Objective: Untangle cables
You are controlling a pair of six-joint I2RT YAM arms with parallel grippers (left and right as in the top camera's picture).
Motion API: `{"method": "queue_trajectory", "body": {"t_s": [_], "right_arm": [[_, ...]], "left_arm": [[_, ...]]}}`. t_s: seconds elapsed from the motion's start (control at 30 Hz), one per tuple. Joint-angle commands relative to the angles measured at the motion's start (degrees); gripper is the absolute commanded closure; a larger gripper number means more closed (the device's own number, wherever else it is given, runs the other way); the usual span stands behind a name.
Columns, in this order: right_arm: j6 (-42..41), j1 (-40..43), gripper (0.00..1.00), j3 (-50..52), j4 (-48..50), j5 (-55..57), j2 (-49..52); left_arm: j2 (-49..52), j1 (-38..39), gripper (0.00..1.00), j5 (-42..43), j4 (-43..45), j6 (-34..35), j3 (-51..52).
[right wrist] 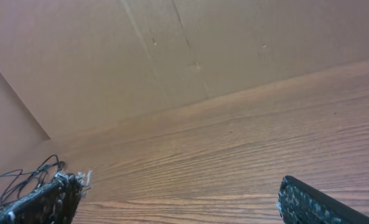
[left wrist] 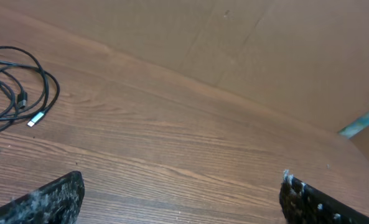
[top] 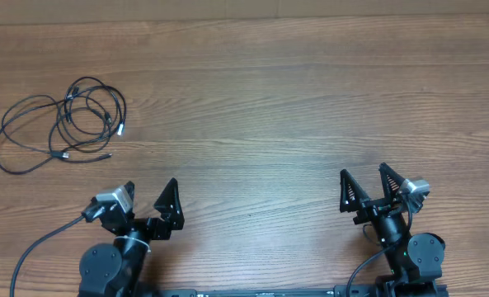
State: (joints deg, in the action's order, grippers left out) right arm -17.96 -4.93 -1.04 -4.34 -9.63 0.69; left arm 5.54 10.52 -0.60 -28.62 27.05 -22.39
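Observation:
The cables [top: 63, 124] lie as a tangle of thin black loops on the wooden table at the far left, with a silver-tipped plug [top: 122, 129] at their right edge. In the left wrist view the cables [left wrist: 19, 87] show at the left edge, the silver plug [left wrist: 36, 119] pointing down-left. In the right wrist view a bit of the cables [right wrist: 22, 177] peeks out at the lower left. My left gripper [top: 151, 191] stands open near the front edge, below and right of the tangle. Far to the right, my right gripper [top: 364, 175] is open too. Both hold nothing.
A brown cardboard wall [left wrist: 265, 56] rises behind the table's far edge. Thick black arm cables [top: 38, 243] run along the front at the left base.

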Motion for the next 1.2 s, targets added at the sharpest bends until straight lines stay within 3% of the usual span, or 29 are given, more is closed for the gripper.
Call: {"method": "queue_trajectory", "body": {"t_s": [0.0,0.53,0.77,1.17], "right_arm": [[0.44,-0.24,0.00,0.59,0.20,0.59,-0.55],[0.44,-0.26,0.00,0.59,0.20,0.59,-0.55],[0.44,-0.26,0.00,0.59,0.20,0.59,-0.55],[0.44,-0.26,0.00,0.59,0.20,0.59,-0.55]], "left_arm": [[-3.74,0.33,0.00,0.42,1.31,-0.44,2.89],[-5.40,0.98,0.01,0.42,31.19,-0.44,8.15],[-5.40,1.18,0.00,0.42,31.52,-0.44,10.01],[-5.42,1.18,0.00,0.42,31.82,-0.44,22.21]]}}
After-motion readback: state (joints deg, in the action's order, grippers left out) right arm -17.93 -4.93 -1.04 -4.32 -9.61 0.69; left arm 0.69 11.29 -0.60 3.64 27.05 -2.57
